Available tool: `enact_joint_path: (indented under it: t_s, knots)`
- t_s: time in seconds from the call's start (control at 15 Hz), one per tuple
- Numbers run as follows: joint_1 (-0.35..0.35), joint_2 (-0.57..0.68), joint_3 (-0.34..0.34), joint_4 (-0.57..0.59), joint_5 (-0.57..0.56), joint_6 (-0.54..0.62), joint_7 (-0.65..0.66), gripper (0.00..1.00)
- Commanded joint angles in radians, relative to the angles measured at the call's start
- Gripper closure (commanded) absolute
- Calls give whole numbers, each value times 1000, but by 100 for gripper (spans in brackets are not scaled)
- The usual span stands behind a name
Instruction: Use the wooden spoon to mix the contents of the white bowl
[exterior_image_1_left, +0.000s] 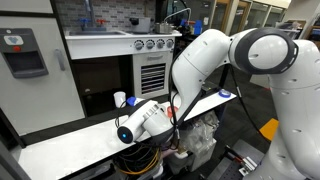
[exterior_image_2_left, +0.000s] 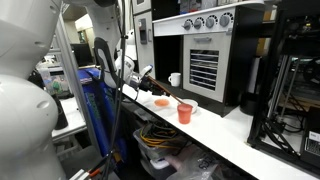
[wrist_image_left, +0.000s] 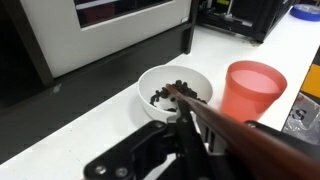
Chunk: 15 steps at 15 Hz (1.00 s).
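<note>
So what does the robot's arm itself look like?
The arm is glossy white, built of fat rounded segments, with a black ring on one joint end. Black cables hang close by it. The gripper is matte black and angular.

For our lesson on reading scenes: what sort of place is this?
Probably a robotics lab with a mock kitchen: an oven with knobs stands behind a white table, and loose cables lie underneath.

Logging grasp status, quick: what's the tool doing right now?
Tool: closed on the wooden spoon, its head in the white bowl.
</note>
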Motion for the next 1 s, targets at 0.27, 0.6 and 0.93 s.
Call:
enact_joint_path:
  t_s: [0.27,0.6,0.93]
  knots:
    - [-3,-28,-54,22,-96,-38,-37,97]
    - [-2,-29,-63,40,-145,-55,-50,97]
    - [1,-34,-58,46,-160,-57,-66,97]
